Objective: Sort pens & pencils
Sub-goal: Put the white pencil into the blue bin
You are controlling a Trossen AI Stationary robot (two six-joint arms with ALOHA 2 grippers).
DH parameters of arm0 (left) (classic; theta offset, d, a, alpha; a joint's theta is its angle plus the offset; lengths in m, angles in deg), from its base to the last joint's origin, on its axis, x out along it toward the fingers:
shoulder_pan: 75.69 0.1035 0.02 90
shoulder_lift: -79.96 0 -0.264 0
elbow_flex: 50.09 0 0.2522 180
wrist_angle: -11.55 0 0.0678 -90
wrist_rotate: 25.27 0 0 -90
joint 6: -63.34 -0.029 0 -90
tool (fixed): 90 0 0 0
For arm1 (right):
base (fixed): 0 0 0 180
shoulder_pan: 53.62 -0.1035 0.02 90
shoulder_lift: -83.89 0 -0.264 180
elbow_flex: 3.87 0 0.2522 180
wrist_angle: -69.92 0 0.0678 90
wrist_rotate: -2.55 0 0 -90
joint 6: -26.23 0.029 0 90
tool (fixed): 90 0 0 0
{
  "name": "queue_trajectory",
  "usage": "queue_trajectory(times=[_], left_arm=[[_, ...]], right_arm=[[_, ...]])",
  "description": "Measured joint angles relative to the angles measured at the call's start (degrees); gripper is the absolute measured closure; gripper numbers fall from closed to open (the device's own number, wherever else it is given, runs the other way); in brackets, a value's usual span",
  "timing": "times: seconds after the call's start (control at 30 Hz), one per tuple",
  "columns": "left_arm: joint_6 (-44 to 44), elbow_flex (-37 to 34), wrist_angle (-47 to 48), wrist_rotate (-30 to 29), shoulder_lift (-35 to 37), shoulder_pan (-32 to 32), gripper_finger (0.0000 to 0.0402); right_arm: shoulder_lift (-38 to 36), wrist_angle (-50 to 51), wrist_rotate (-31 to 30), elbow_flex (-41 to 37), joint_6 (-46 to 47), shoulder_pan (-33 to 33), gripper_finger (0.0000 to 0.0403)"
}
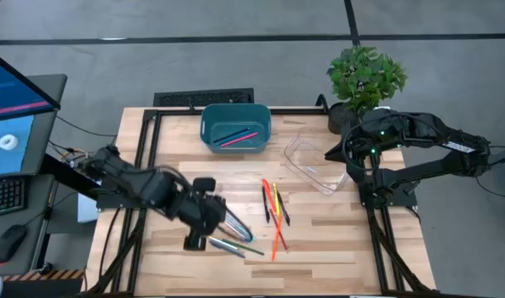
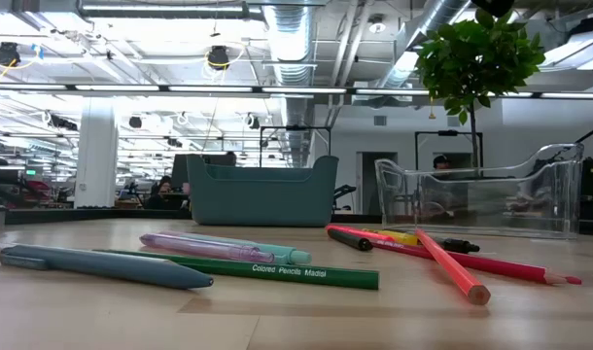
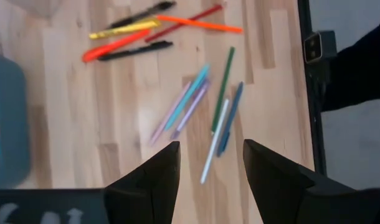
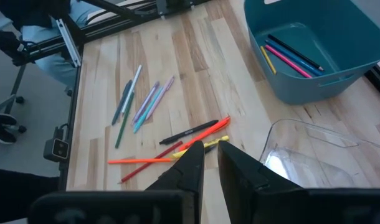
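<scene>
A: Where is the teal plastic bin (image 3: pixel 6 118) cut off?
B: In the left wrist view, at the picture's edge; only one wall shows, and the sticks inside are mere slivers.

A: And the clear plastic tray (image 4: pixel 314 155)?
B: In the right wrist view, the picture's edge crops it, and the right gripper (image 4: pixel 210 163) covers its near corner.

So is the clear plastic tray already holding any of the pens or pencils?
No, in the right wrist view the clear tray shows only bare plastic, while the sorted sticks lie in the teal bin.
</scene>
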Motion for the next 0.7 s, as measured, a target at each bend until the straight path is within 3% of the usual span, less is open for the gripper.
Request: queue_trajectory(times=[0.17, 0.3, 0.43, 0.7], left_arm=[[2.68, -0.68, -0.53, -3.09, -1.48, -3.42, 0.0235], [5.76, -7.72, -3.37, -3.23, -0.45, -5.03, 0.0235], [6.31, -18.68, -8.41, -1.85, 2.01, -5.77, 0.0235], [8.82, -46.4, -30.86, 0.93, 8.18, -5.84, 0.0235]], right_arm=[[0.0, -0.02, 0.0, 0.0, 0.0, 0.0, 0.0333], [0.0, -0.09, 0.02, 0.0, 0.0, -0.01, 0.0333], [0.0, -0.15, 0.02, 0.0, 0.0, 0.0, 0.0333], [0.0, -0.16, 0.02, 0.0, 0.01, 0.0, 0.0333]])
